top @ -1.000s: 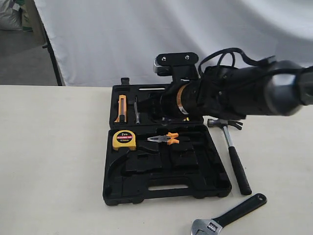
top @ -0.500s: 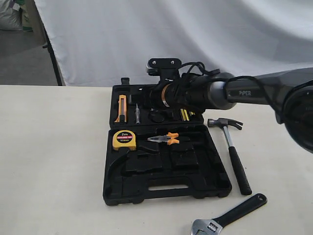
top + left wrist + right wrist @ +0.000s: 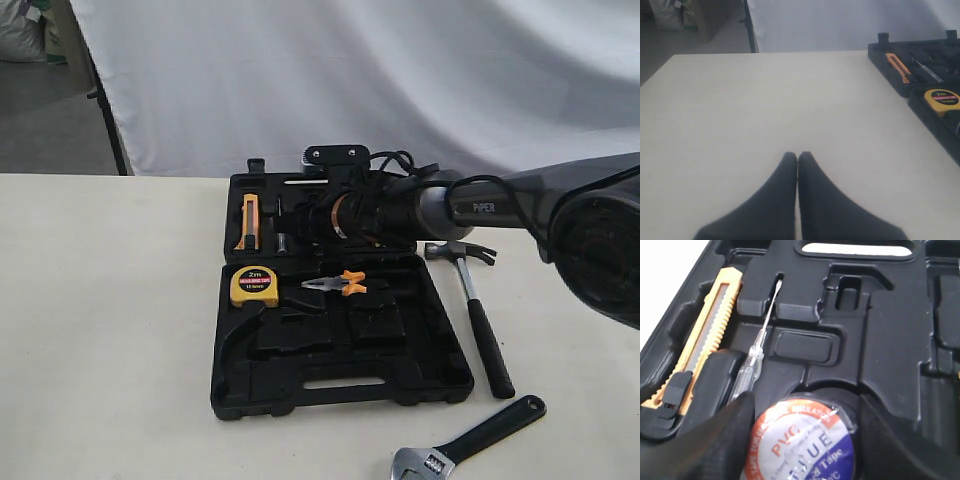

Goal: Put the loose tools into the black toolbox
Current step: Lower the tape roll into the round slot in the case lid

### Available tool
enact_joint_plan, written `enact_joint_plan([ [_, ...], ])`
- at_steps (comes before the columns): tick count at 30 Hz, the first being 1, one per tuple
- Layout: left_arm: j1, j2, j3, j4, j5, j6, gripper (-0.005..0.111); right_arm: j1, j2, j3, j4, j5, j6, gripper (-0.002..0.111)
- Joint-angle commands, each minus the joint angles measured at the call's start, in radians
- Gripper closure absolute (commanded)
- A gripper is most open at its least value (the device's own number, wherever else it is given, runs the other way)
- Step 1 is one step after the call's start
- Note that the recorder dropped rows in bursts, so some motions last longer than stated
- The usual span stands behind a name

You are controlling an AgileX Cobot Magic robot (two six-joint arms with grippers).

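Nearest us the wrench [image 3: 468, 440] lies on the table [image 3: 740, 110] at the right, apart from the box, its silver head toward us. Just beyond it the hammer [image 3: 478, 318] lies beside the box's right wall, head far, handle near. Both look like stiff steel and head-heavy, we judge. Each is best taken on the black handle close to the head, so the weight cannot swing it.

The toolbox [image 3: 240, 380] lies open in mid-table, with a tape measure [image 3: 254, 286] and pliers [image 3: 336, 284] seated in its near half. Left of it, over bare table, the left gripper [image 3: 798, 159] has its fingers pressed together on nothing.

Farthest, the right gripper [image 3: 292, 222] reaches across over the far half, just right of a knife [image 3: 705, 335] and a screwdriver [image 3: 757, 347]. Its fingers sit either side of the tape [image 3: 802, 442], apparently clamped on its rim, just above a round recess. We judge the roll light and firm, its film wrap likely slick, so a hold across the rim suits it.
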Motion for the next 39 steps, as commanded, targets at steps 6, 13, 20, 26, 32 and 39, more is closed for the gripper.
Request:
enact_joint_plan([
  [6,0.025,-0.003,-0.003,0.004,-0.007,-0.005,0.106,-0.008,0.015,-0.046,-0.028,0.014,-0.01,0.109],
  [13,0.025,-0.003,-0.003,0.004,-0.007,-0.005,0.106,-0.008,0.053,-0.054,-0.028,0.079,-0.01,0.1],
  [20,0.025,-0.003,-0.003,0.004,-0.007,-0.005,0.106,-0.005,0.058,-0.057,-0.028,0.042,-0.01,0.057],
  [26,0.025,-0.003,-0.003,0.004,-0.007,-0.005,0.106,-0.005,0.035,-0.069,-0.026,0.0,-0.01,0.042],
  [32,0.025,-0.003,-0.003,0.004,-0.007,-0.005,0.106,-0.008,-0.02,-0.07,-0.026,0.008,-0.01,0.04],
  [39,0.025,-0.003,-0.003,0.004,-0.007,-0.005,0.106,-0.008,-0.055,-0.064,-0.026,0.055,-0.01,0.04],
])
